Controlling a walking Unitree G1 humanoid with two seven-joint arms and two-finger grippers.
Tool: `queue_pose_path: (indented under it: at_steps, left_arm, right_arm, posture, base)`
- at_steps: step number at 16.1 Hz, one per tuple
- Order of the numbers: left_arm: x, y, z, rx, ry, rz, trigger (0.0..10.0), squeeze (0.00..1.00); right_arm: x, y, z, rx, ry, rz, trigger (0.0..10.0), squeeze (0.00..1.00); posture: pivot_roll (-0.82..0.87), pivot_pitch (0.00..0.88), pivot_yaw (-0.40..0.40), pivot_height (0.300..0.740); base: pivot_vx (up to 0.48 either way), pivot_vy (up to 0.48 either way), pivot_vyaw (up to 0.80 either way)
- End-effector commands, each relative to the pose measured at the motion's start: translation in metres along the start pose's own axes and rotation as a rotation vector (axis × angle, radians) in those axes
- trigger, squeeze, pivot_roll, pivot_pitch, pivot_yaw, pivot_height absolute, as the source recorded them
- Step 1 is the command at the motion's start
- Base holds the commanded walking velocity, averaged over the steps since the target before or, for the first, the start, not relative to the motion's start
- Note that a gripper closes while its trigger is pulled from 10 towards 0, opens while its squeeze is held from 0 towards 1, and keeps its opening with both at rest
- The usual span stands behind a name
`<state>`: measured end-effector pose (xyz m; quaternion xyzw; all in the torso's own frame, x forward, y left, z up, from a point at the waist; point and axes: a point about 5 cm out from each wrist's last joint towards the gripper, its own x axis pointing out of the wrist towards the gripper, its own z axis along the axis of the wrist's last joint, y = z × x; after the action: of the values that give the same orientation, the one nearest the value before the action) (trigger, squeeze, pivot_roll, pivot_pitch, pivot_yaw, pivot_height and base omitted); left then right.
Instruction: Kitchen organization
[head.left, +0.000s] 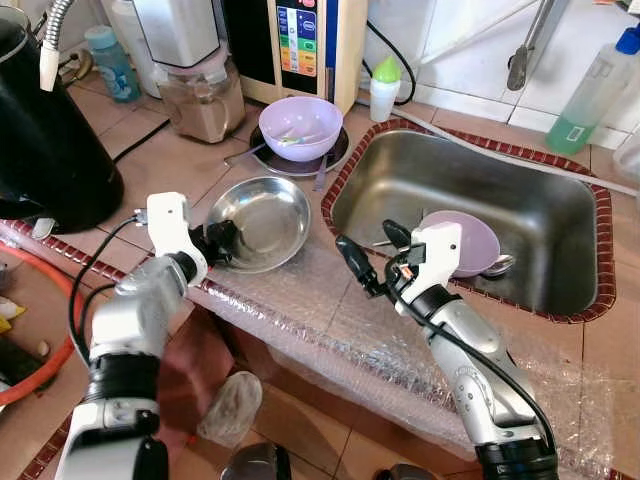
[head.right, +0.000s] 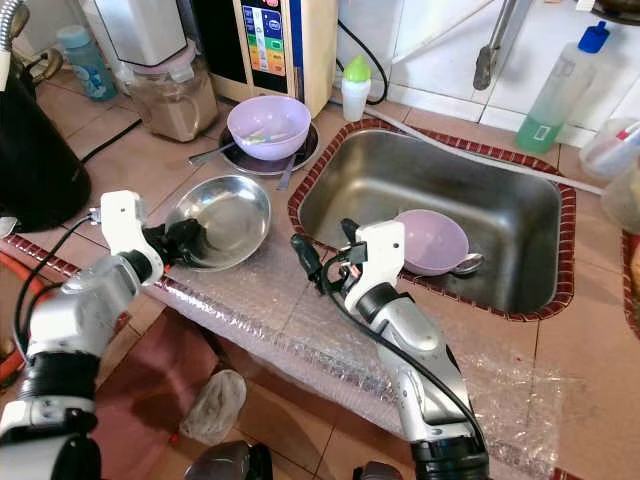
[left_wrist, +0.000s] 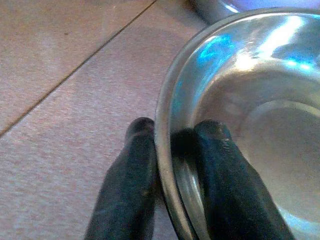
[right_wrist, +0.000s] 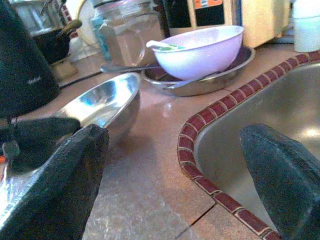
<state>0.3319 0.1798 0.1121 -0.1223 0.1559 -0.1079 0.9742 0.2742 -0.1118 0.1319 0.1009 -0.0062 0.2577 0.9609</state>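
A shiny steel bowl (head.left: 262, 222) rests on the tiled counter just left of the sink (head.left: 560, 185). My left gripper (head.left: 222, 242) is shut on the bowl's near-left rim, one finger inside and one outside, as the left wrist view shows at the rim (left_wrist: 167, 150). My right gripper (head.left: 375, 255) hovers open over the counter at the sink's front-left corner, holding nothing. A lilac bowl (head.left: 468, 240) with a spoon (head.left: 497, 266) lies inside the sink. Another lilac bowl (head.left: 300, 127) sits on a steel plate (head.left: 340, 155) behind the steel bowl.
A black kettle (head.left: 45, 140) stands at the left. A blender jar (head.left: 203, 95), a microwave, a small white bottle (head.left: 383, 90) and a green soap bottle (head.left: 590, 95) line the back. Bubble wrap (head.left: 330, 320) covers the counter's front edge.
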Motion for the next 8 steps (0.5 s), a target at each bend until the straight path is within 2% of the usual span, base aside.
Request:
queue_pose_path:
  at_steps: [1,5,8]
  left_arm:
    - [0.002,-0.005,-0.021,0.004,0.079,-0.019,0.0,0.00]
    - [0.004,-0.021,-0.024,0.009,0.023,-0.054,0.0,0.00]
    - [0.000,-0.024,-0.021,0.089,-0.090,-0.061,0.0,0.00]
  right_arm:
    - [0.002,-0.002,0.003,0.001,-0.004,-0.012,10.0,0.00]
    - [0.005,-0.016,0.010,-0.036,-0.019,-0.049,10.0,0.00]
    - [0.012,-0.013,0.013,-0.013,-0.032,-0.036,10.0,0.00]
  posture:
    - [-0.05,0.016,0.043,0.740]
    - [-0.08,0.015,0.040,0.740]
    - [-0.07,0.000,0.029,0.740]
  base:
    - [0.000,0.000,0.00]
    - [0.000,0.000,0.00]
    - [0.000,0.000,0.00]
